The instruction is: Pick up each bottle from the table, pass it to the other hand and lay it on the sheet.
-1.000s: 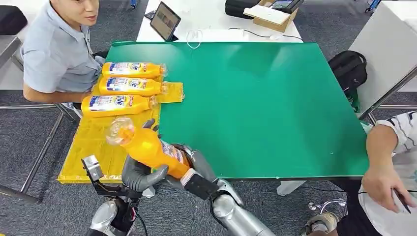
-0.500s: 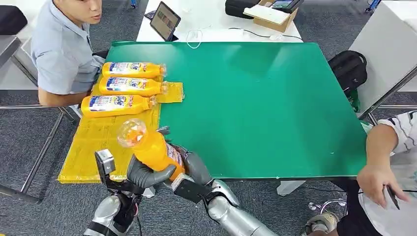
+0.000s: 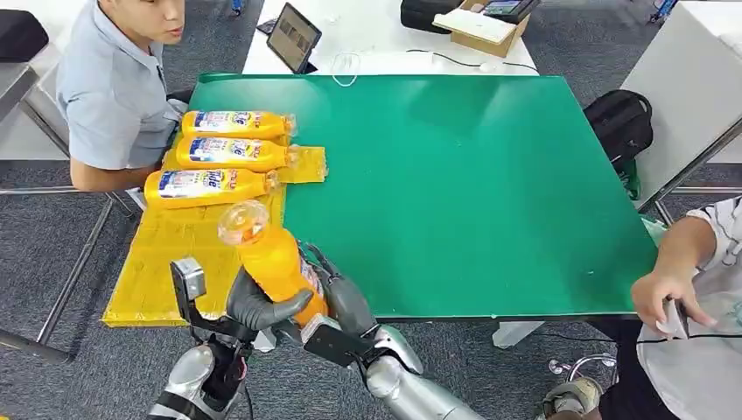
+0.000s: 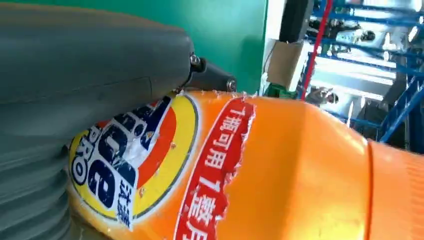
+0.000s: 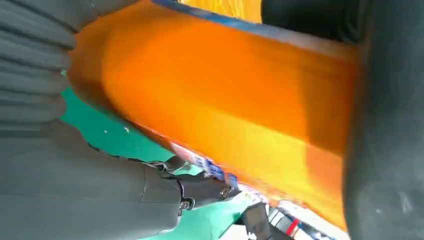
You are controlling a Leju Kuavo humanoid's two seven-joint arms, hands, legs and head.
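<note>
Both hands grip one orange bottle (image 3: 273,262) at the lower left of the frame, above the near edge of the green surface (image 3: 455,192): the left hand (image 3: 255,304) wraps its lower body, and the right hand (image 3: 337,293) clasps it from the other side, the cap end tilted up toward the yellow sheet (image 3: 175,254). The handover looks to be mid-way; if the right hand lets go before the left has a firm hold, the smooth bottle could slip and fall past the surface's edge to the grey carpet. Three more bottles (image 3: 214,150) lie side by side on the sheet at upper left, caps pointing right. A seated person (image 3: 105,96) leans at the upper left, another person's hand (image 3: 669,302) rests at lower right, and a tablet (image 3: 293,37) stands on the white desk beyond
</note>
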